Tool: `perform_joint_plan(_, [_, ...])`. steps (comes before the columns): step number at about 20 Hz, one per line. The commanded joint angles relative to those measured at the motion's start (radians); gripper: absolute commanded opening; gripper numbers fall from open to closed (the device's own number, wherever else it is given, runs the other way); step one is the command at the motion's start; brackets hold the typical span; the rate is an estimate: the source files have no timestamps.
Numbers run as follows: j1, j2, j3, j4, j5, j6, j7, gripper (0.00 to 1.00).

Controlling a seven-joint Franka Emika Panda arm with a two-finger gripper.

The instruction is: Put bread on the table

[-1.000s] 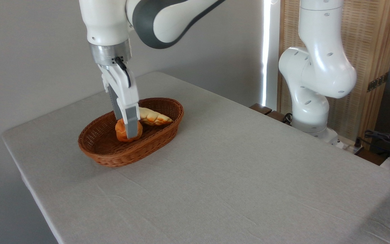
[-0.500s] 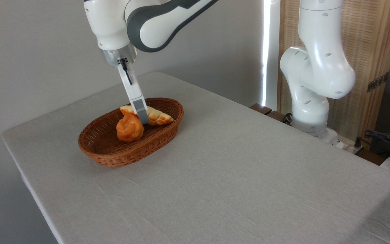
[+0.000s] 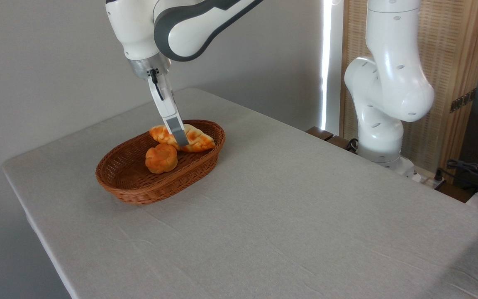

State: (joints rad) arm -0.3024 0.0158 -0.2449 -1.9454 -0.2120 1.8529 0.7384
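The gripper (image 3: 179, 140) reaches the braided loaf (image 3: 195, 140) at the wicker basket's (image 3: 139, 192) 2 o'clock end, apparently positioned for lifting. Whether its jaws grasp cannot be told. The round bun (image 3: 161, 158) sits at 8 o'clock beside it.

The near finger (image 3: 177, 132) hides the bread's (image 3: 197, 141) middle and the jaws' gap behind it.

The surface (image 3: 288, 216) is a large rectangle draped in plain light grey cloth, with faint creases running across its near half. Its far left corner is rounded, and the cloth hangs over the left edge. One thing lies directly on it: an oval brown wicker basket (image 3: 139, 193), set in the far left part, well in from both the left edge and the far edge. The rest of the cloth, from the middle to the right and near edges, is bare.
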Motion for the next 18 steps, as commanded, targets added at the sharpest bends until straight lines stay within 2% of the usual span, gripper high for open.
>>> perform_joint_plan(1, [-0.017, 0.009, 0.010, -0.010, -0.020, -0.001, 0.010, 1.00])
perform_joint_plan(5, [-0.038, 0.035, 0.010, -0.010, -0.023, 0.002, 0.010, 1.00])
perform_joint_plan(7, [-0.038, 0.036, 0.010, -0.010, -0.024, 0.002, 0.010, 0.87])
perform_joint_plan(8, [-0.038, 0.036, 0.010, -0.010, -0.033, 0.002, 0.012, 0.74])
perform_joint_plan(9, [-0.038, 0.038, 0.010, -0.010, -0.044, 0.003, 0.013, 0.48])
perform_joint_plan(10, [-0.038, 0.038, 0.010, -0.010, -0.056, 0.003, 0.013, 0.35])
perform_joint_plan(11, [-0.038, 0.038, 0.010, -0.010, -0.059, 0.003, 0.015, 0.26])
perform_joint_plan(13, [-0.037, 0.038, 0.010, -0.009, -0.072, 0.003, 0.015, 0.20])
perform_joint_plan(18, [-0.037, 0.038, 0.012, -0.009, -0.079, 0.003, 0.016, 0.20])
